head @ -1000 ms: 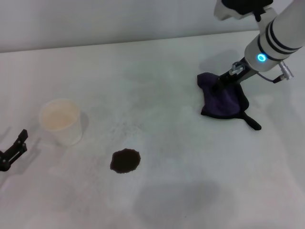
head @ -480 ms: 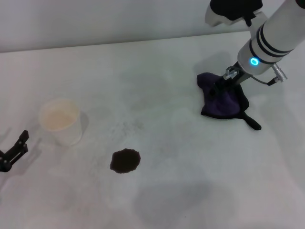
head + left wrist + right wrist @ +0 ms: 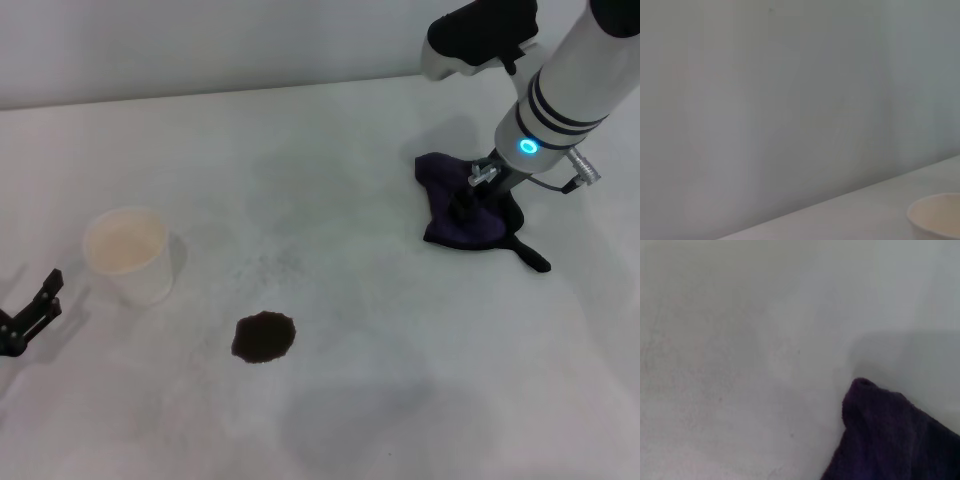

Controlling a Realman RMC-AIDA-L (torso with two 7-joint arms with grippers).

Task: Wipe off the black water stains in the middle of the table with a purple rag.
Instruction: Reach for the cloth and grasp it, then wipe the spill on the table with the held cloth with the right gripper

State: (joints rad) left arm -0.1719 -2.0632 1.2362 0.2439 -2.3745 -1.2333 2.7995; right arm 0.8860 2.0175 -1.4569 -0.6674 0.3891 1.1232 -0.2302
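The purple rag (image 3: 447,228) lies crumpled on the white table (image 3: 360,290) at the far right, its thin black strip trailing to the right. It also shows in the right wrist view (image 3: 890,435). My right gripper (image 3: 466,207) points down into the rag's top and touches it. The rag rests on the table. The black water stain (image 3: 264,337), a small roundish dark blot, sits near the middle front, far to the left of the rag. My left gripper (image 3: 28,312) is parked open at the left edge, empty.
A white paper cup (image 3: 128,255) stands upright at the left, behind and to the left of the stain; its rim also shows in the left wrist view (image 3: 935,215). A pale wall runs along the table's far edge.
My right arm has swung left and come down more upright over the rag. The rag, stain, cup and left gripper have stayed in place.
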